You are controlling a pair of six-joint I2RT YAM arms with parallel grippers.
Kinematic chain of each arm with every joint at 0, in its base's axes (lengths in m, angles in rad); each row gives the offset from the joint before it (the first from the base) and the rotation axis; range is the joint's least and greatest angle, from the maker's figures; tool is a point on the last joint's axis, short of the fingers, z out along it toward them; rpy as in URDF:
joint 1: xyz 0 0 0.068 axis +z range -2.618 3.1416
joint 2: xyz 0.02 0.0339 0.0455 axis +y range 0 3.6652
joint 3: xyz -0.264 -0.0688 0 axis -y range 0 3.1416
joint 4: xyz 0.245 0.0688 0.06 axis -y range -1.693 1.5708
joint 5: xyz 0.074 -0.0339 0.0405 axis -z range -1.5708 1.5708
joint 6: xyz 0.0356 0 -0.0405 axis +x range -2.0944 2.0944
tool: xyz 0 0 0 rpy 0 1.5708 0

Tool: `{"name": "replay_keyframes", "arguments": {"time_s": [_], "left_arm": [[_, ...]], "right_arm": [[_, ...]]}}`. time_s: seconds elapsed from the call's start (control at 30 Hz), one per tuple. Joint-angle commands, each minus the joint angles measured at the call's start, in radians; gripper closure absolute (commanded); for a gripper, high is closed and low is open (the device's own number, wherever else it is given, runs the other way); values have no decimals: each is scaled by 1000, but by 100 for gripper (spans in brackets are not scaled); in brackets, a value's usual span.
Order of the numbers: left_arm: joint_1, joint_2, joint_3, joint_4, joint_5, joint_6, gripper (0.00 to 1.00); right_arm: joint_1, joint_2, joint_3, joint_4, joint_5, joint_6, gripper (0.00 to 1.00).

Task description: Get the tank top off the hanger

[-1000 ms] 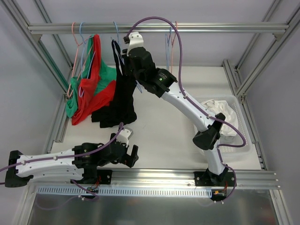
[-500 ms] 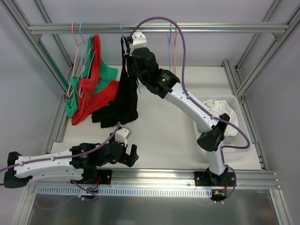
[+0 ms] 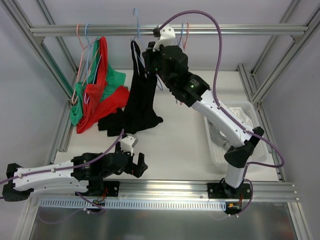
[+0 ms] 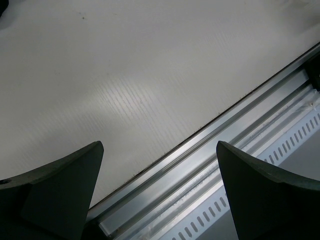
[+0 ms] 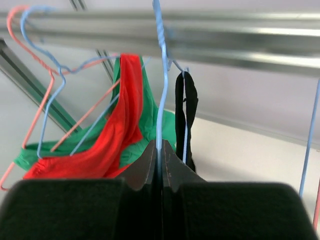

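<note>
A black tank top (image 3: 142, 100) hangs from a light blue wire hanger (image 3: 136, 22), its hem resting on the table. My right gripper (image 3: 151, 56) is shut on the hanger's shoulder just below the neck. In the right wrist view the blue hanger wire (image 5: 160, 100) runs up from between my closed right gripper (image 5: 160, 146), and a black strap (image 5: 186, 115) hangs over it to the right. My left gripper (image 3: 141, 167) is open and empty low over the table's front edge, also shown in the left wrist view (image 4: 160, 150).
Red (image 3: 97, 95) and green (image 3: 114, 79) tops hang on pink and blue hangers at the left of the top rail (image 3: 240, 30). More bare hangers (image 3: 184, 37) hang at the right. A white bin (image 3: 252, 150) holds white cloth. A metal rail (image 4: 225, 165) edges the front.
My right gripper has moved up and to the right with the blue hanger, and the black top has swung right with it. My left arm has barely shifted.
</note>
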Motion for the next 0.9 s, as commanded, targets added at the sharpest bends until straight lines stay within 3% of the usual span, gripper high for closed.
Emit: {"name": "replay_keyframes", "arguments": {"time_s": [0.0, 0.23, 0.47, 0.73, 0.87], "left_arm": [[-4, -11, 27, 8, -11, -12, 1], [-4, -14, 38, 8, -19, -6, 1], [-4, -19, 93, 8, -77, 3, 1], [-4, -54, 194, 10, -304, 14, 1], [-4, -32, 342, 21, -452, 72, 1]], "right_arm": [[-42, -67, 5, 141, -29, 46, 100], [-52, -85, -41, 173, -89, 63, 100], [-21, -303, -318, 334, -113, 34, 100], [-3, -570, -605, 377, -174, 19, 100], [22, -733, -749, 298, -197, 48, 100]]}}
